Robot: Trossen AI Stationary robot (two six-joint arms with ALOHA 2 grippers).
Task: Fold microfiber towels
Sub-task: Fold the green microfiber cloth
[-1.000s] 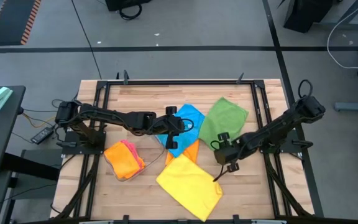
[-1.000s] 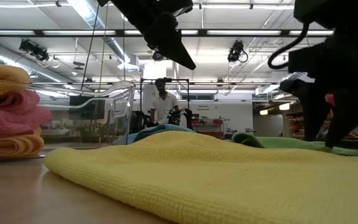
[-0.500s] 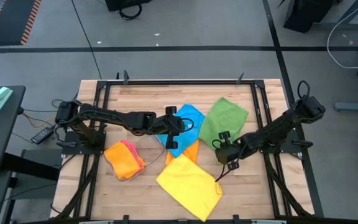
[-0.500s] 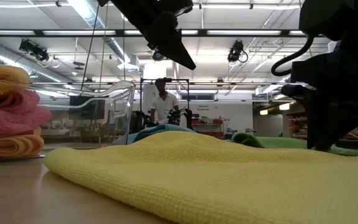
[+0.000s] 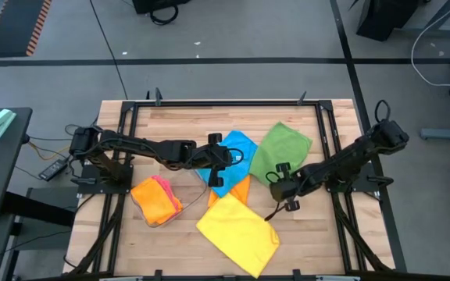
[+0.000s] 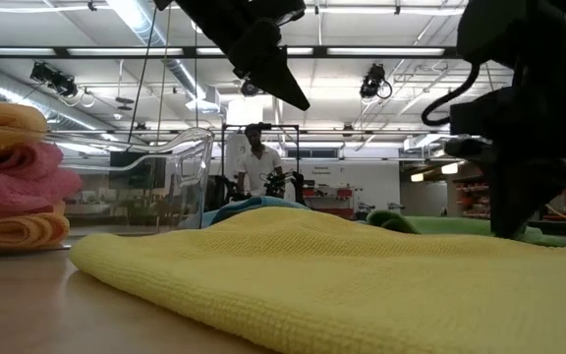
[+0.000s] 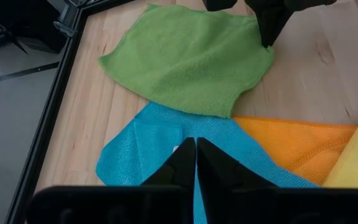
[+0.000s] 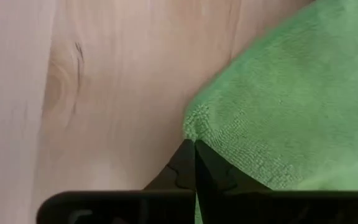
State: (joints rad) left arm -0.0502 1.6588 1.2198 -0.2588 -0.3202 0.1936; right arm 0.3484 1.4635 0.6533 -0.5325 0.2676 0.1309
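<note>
The high view looks straight down on the whole wooden table (image 5: 178, 117) from well above. The low view sits at tabletop height, close against the yellow towel (image 6: 342, 280), facing level into the room. Each wrist view looks forward past its own fingers, very near the cloths; both, like the high view, take in the green towel (image 7: 188, 65).

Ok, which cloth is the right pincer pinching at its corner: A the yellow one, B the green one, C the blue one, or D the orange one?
B: the right pincer sits closed on the corner of the green cloth.
</note>
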